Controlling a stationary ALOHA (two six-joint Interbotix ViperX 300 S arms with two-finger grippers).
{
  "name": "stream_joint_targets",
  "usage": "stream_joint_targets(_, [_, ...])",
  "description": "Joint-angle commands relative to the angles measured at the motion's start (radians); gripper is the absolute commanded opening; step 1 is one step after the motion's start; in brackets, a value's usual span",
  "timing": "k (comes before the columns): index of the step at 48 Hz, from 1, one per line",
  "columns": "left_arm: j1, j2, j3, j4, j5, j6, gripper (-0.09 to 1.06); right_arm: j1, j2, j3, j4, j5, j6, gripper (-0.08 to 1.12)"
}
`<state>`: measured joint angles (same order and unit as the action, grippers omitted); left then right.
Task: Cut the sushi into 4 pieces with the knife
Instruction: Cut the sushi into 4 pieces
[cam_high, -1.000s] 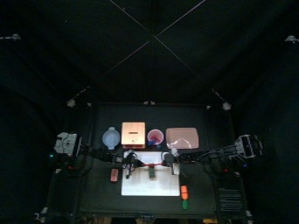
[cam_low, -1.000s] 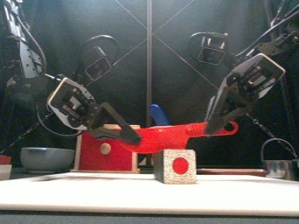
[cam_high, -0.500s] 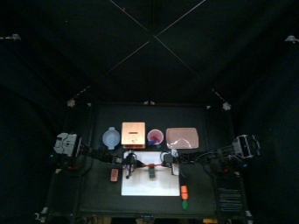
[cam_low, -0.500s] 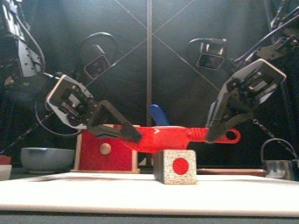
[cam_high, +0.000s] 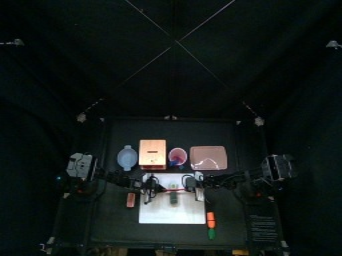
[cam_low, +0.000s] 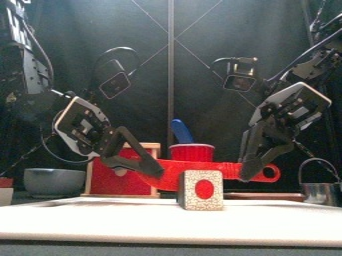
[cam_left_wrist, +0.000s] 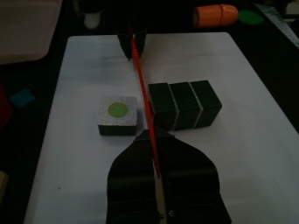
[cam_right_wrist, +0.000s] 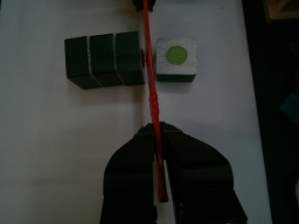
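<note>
Left jaws clenched on one end of the red knife (cam_left_wrist: 140, 87), right jaws clenched on the other, ringed end. Both pairs are pinched down to the knife's thickness and touch nothing else. Knife long axis runs left-right between the arms, near level, right end slightly lower in the front view. It sits in the gap between the single cut sushi piece (cam_low: 201, 190) and the three joined blocks (cam_left_wrist: 184, 102), crosswise to their row. Row runs front-back on the white cutting board (cam_left_wrist: 82, 70), mid-desk (cam_high: 120, 225), cut piece nearest the back. Blade-to-board contact: cannot tell.
</note>
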<state>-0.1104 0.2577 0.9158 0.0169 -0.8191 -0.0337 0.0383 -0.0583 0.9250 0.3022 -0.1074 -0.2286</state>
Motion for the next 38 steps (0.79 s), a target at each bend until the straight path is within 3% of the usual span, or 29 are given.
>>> stream_joint_targets(1, [-0.017,0.002,-0.028,-0.006,-0.005,0.008,0.20,-0.014,0.006,-0.031,0.002,-0.009,0.000,0.06])
stream_joint_targets(18, [0.008,0.091,-0.029,-0.094,0.000,0.018,0.20,-0.021,0.080,-0.052,0.002,-0.009,-0.002,0.06])
stream_joint_targets(27, [0.058,0.067,-0.034,-0.127,0.023,0.026,0.19,-0.069,0.051,-0.048,-0.006,-0.005,-0.003,0.06])
stream_joint_targets(38, [0.101,0.012,-0.029,-0.115,0.061,0.072,0.19,-0.103,0.006,-0.052,-0.025,0.017,-0.003,0.06])
